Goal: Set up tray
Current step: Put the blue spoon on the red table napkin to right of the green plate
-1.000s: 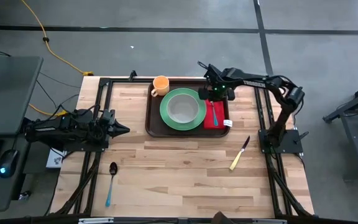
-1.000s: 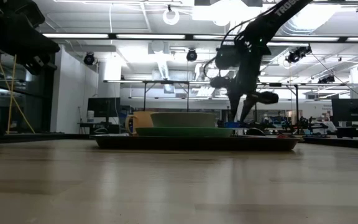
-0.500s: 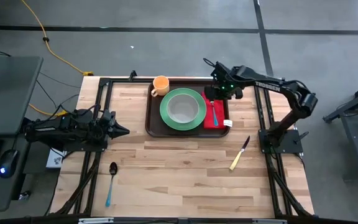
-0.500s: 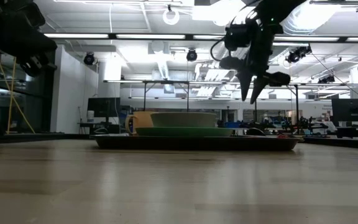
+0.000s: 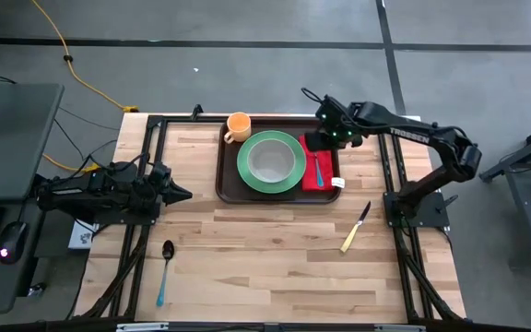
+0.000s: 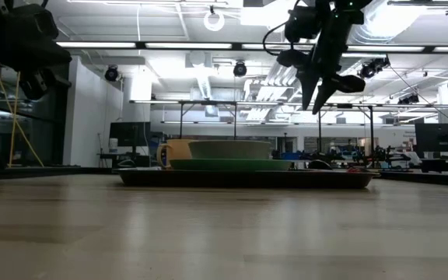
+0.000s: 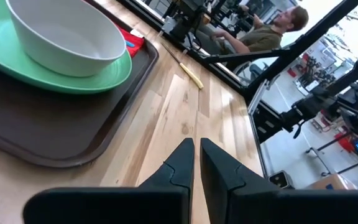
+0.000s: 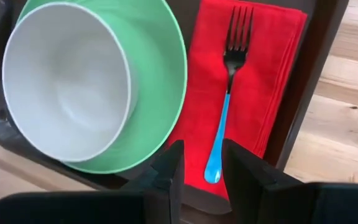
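Observation:
The dark brown tray [image 5: 229, 180] lies at the table's far middle. On it are a green plate [image 5: 247, 161] with a white bowl [image 5: 271, 161], an orange cup [image 5: 238, 125] and a red napkin [image 5: 325, 171] bearing a blue-handled fork [image 8: 227, 87]. My right gripper [image 5: 316, 138] hangs open and empty, high above the napkin's far end [image 6: 325, 84]. My left gripper [image 5: 187, 193] waits shut near the table's left edge, pointing at the tray [image 7: 42, 130].
A yellow-handled knife [image 5: 355, 228] lies on the wood right of the tray. A blue-handled spoon [image 5: 164, 267] lies near the front left. Bare wood spans the near half of the table. A person [image 7: 260, 34] sits beyond the table's right side.
My right gripper has risen well clear of the napkin and fork and drifted slightly toward the table's right edge, staying open. The fork stays on the napkin. My left arm has kept still.

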`<state>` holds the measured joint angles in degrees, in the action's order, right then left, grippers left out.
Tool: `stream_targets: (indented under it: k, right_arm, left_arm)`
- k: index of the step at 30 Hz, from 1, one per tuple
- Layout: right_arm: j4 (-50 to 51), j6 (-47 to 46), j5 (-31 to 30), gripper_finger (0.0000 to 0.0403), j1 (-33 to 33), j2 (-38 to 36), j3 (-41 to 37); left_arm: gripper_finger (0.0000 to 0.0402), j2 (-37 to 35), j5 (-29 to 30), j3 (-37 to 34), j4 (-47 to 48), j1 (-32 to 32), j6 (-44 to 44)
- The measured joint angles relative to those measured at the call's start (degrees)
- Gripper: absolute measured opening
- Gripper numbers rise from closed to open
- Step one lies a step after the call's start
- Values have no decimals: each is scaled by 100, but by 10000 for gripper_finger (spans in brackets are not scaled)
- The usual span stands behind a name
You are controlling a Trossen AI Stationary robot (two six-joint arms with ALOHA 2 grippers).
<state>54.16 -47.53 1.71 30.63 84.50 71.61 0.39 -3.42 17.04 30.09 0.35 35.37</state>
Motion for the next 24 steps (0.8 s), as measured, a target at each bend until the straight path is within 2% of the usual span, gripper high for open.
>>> stream_targets:
  k: [12,24]
  right_arm:
    - [502,-68,25,85,-535,-180,0]
    - [808,-585,0,85,-1276,-180,0]
  left_arm:
    - [56,1,13,0,2,0,116]
    - [56,0,9,0,2,0,116]
